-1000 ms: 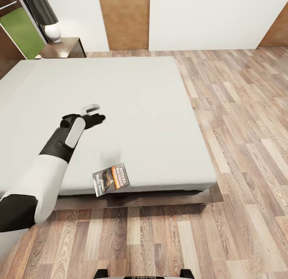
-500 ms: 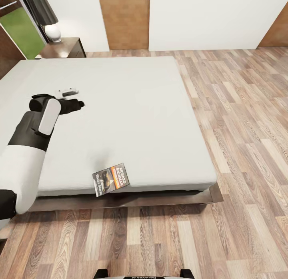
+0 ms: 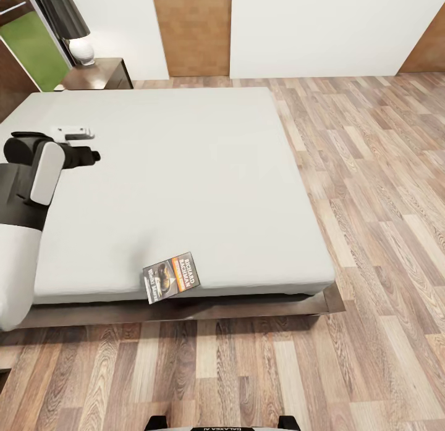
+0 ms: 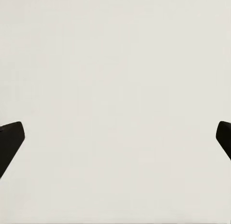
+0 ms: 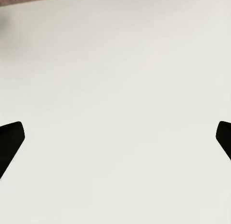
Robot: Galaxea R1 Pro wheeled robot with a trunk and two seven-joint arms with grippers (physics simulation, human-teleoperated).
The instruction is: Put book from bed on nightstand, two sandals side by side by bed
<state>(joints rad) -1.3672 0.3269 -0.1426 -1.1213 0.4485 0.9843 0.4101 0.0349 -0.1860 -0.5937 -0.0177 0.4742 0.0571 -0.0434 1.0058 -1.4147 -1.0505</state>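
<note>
Head view: the left arm [image 3: 28,190] reaches out over the left part of the bed [image 3: 185,171], its dark wrist and the left gripper [image 3: 86,154] held above the light-grey mattress. From this view the gap between the fingers cannot be judged. In the left wrist view the two dark fingertips [image 4: 10,143] sit at opposite edges of the picture with plain mattress between them, so the left gripper [image 4: 115,142] is spread wide and holds nothing.

The book [image 3: 171,277] lies flat at the near edge of the mattress, well apart from the left gripper, nearer the robot than the gripper and off to its right. Its cover shows a grey-and-dark picture with an orange band of white lettering, and one corner overhangs the dark brown frame.

The nightstand [image 3: 99,74] stands beyond the left gripper, past the far corner of the bed, and carries a lamp [image 3: 71,23] with a black shade and a white base. A tan door [image 3: 191,29] is set in the white wall behind it. The wood-plank floor [image 3: 371,202] runs along the right side of the bed.

Right wrist view: the right gripper [image 5: 115,142] is likewise spread wide, its dark fingertips [image 5: 11,140] at the picture's two edges, with a pale grey surface between them and a thin strip of wood at one corner.
</note>
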